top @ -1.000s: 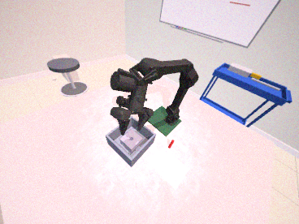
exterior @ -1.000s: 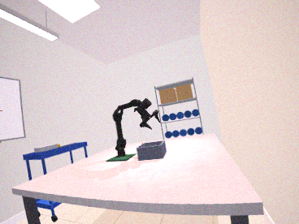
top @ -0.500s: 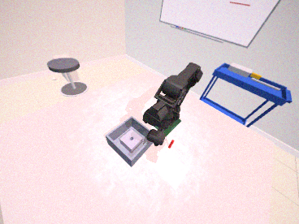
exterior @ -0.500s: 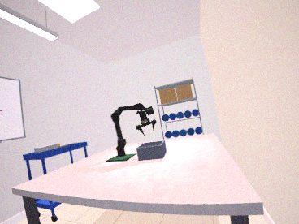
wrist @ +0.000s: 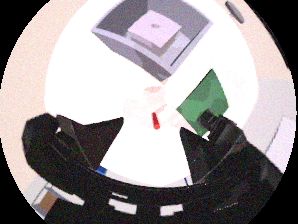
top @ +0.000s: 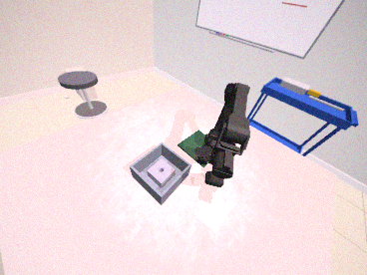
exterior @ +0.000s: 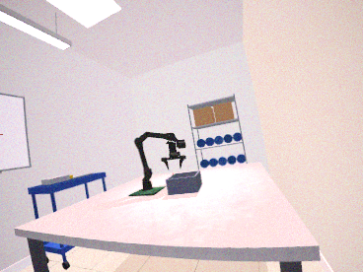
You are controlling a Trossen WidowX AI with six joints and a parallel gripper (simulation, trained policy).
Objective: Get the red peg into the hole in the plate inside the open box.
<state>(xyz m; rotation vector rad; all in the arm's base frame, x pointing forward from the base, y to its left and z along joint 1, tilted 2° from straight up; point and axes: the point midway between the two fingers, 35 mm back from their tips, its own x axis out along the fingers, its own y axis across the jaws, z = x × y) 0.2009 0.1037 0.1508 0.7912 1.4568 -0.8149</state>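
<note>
Glare Bleaches My Wrist View

Two long white ceiling lights shine at the exterior frame's upper left. The pale pink tabletop burns to white below right of centre from the top, and almost throughout my wrist view, whose round picture has black corners. I see grain everywhere.
</note>
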